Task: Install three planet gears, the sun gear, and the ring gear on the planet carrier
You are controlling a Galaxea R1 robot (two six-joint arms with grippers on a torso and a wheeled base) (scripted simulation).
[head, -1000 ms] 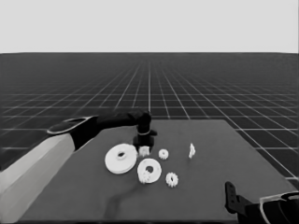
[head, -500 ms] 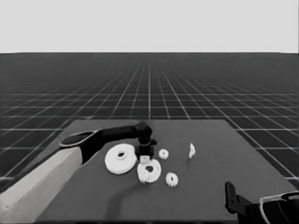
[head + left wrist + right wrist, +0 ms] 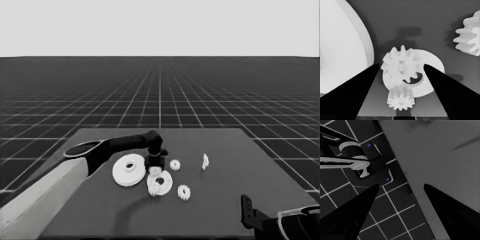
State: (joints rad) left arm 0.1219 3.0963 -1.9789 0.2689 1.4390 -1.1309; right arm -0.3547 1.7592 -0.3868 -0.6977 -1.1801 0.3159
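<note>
The gear [image 3: 401, 67] sits between my left gripper's [image 3: 401, 75] wide-apart fingers, over the smaller round part [image 3: 432, 75]. My right gripper [image 3: 400, 195] waits, fingers apart.

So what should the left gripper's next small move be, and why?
Probably a short, straight lift. The left gripper hangs over the smaller round part, with a gear right beneath it that overlaps that part's hole. A second gear lies at the part's edge. I cannot tell whether the first gear is seated, so rising clear with open fingers seems safest. The right gripper waits at the table's corner.
</note>
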